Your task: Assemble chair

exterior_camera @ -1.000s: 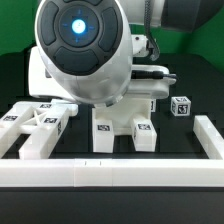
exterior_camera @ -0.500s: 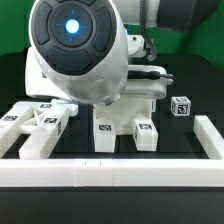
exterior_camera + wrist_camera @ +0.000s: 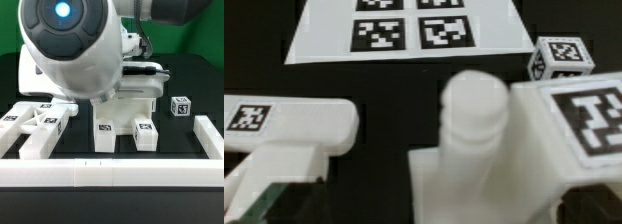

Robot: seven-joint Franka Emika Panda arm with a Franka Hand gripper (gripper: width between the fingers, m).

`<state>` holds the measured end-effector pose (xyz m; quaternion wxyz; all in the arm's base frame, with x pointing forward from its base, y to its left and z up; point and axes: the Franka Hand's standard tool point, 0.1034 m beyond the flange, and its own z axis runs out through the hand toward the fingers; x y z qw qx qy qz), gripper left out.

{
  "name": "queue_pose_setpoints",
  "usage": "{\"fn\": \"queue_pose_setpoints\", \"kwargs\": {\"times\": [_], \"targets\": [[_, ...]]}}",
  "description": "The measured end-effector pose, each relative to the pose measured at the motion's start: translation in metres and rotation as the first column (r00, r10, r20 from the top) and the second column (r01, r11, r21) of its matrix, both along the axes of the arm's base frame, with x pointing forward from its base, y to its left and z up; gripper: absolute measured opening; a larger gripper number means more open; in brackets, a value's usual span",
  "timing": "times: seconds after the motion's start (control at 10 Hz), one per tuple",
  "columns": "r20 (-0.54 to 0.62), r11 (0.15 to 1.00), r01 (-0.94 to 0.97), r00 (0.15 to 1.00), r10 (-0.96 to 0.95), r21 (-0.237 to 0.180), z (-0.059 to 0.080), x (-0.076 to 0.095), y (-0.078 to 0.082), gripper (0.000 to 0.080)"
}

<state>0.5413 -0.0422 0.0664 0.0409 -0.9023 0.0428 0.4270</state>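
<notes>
Black table (image 3: 195, 85), green background behind it, with a white rail (image 3: 110, 172) along its front edge and one side. Chair parts (image 3: 125, 118) stand mid-table just behind the front rail, with more lying toward the exterior view's left. A small tagged cube (image 3: 180, 106) sits apart. The arm (image 3: 70, 45) hides the gripper, so its opening and any hold cannot be told.

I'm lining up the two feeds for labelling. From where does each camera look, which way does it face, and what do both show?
Exterior view: sits low off the table's near side, looking across the border rail at the chair parts; the arm's bulky joint fills the upper frame.
Wrist view: rides on the wrist, looking down on the parts and the marker board; no finger clearly shows.
Shared: the small tagged cube.
</notes>
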Motion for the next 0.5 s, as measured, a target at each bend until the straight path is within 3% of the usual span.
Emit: {"fn": "queue_pose_setpoints", "kwargs": {"times": [0.5], "targets": [[0.344,0.999,0.028,0.939,-0.017,-0.026,0.025,0.038,-0.025,0.0648]]}}
